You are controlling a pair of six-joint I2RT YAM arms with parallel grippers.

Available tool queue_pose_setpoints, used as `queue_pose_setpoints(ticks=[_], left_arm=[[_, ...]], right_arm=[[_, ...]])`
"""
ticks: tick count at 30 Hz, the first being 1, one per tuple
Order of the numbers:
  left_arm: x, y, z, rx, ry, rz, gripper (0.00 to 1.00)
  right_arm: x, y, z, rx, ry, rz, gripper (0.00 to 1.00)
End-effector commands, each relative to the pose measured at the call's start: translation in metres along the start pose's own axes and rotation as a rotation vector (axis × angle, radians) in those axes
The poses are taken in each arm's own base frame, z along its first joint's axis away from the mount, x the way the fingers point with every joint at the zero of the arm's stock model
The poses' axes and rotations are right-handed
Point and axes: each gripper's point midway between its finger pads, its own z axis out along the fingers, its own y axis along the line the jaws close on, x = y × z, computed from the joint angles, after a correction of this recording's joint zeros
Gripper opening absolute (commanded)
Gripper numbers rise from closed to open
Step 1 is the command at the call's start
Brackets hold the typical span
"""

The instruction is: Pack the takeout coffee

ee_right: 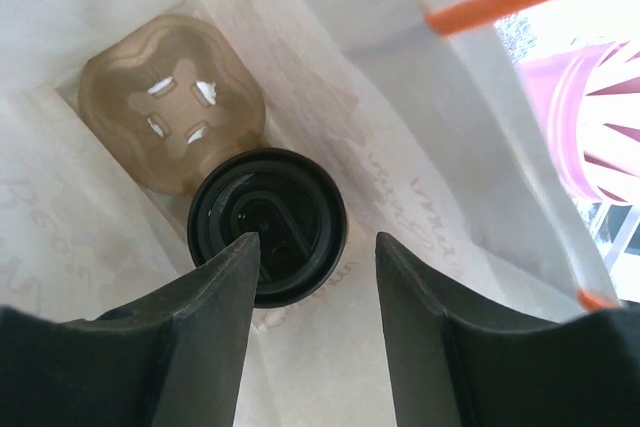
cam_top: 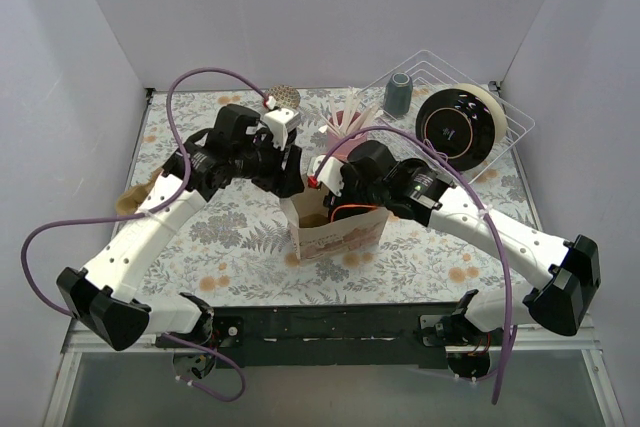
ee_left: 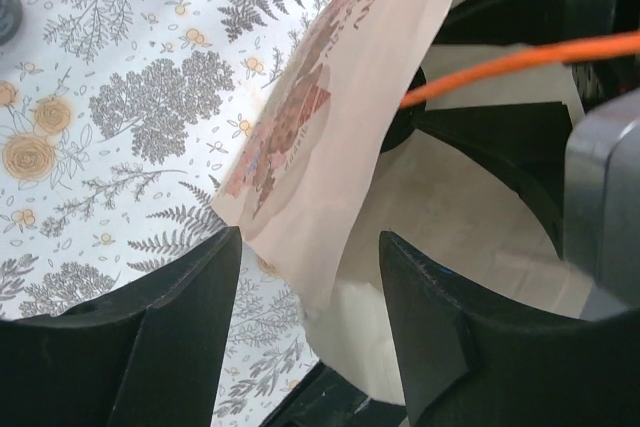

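Observation:
The takeout coffee [ee_right: 268,225], a black cup with a glossy black lid, stands at the bottom of the white paper bag [ee_right: 420,197], in one pocket of a brown pulp cup carrier [ee_right: 170,132]. My right gripper [ee_right: 312,247] hangs open and empty in the bag's mouth, above the lid and apart from it. In the top view the bag [cam_top: 338,235] stands at table centre with the right gripper [cam_top: 323,195] over its opening. My left gripper [ee_left: 310,247] is open, its fingers on either side of the bag's left rim [ee_left: 330,127]; it sits at the bag's top left corner [cam_top: 291,181].
A white wire rack [cam_top: 505,107] at the back right holds a grey-blue tumbler [cam_top: 397,94] and a round black-and-cream object [cam_top: 462,125]. A pink cup [cam_top: 350,123] stands just behind the bag. A tan object [cam_top: 135,197] lies at the left edge.

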Motion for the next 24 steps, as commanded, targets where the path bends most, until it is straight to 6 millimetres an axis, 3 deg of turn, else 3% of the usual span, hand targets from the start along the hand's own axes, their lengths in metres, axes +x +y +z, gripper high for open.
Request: queue_pose_setpoints(ticks=[1, 5, 9, 13, 24], left_arm=[[-0.030, -0.003, -0.007, -0.001, -0.089, 0.065, 0.55], [-0.034, -0.015, -0.009, 0.071, -0.109, 0.098, 0.42], [-0.036, -0.037, -0.015, 0.192, -0.153, 0.136, 0.14], [-0.028, -0.051, -0.023, 0.267, -0.184, 0.137, 0.00], [-0.010, -0.062, -0.032, 0.337, -0.200, 0.205, 0.00]], right_arm=[[-0.010, -0.002, -0.008, 0.016, -0.062, 0.004, 0.55], [-0.008, 0.001, -0.011, 0.004, -0.065, 0.000, 0.52], [-0.006, 0.002, -0.014, 0.007, -0.069, -0.006, 0.48], [-0.006, 0.011, -0.015, -0.030, -0.089, -0.010, 0.40], [0.000, 0.025, -0.023, -0.067, -0.117, -0.024, 0.38]])
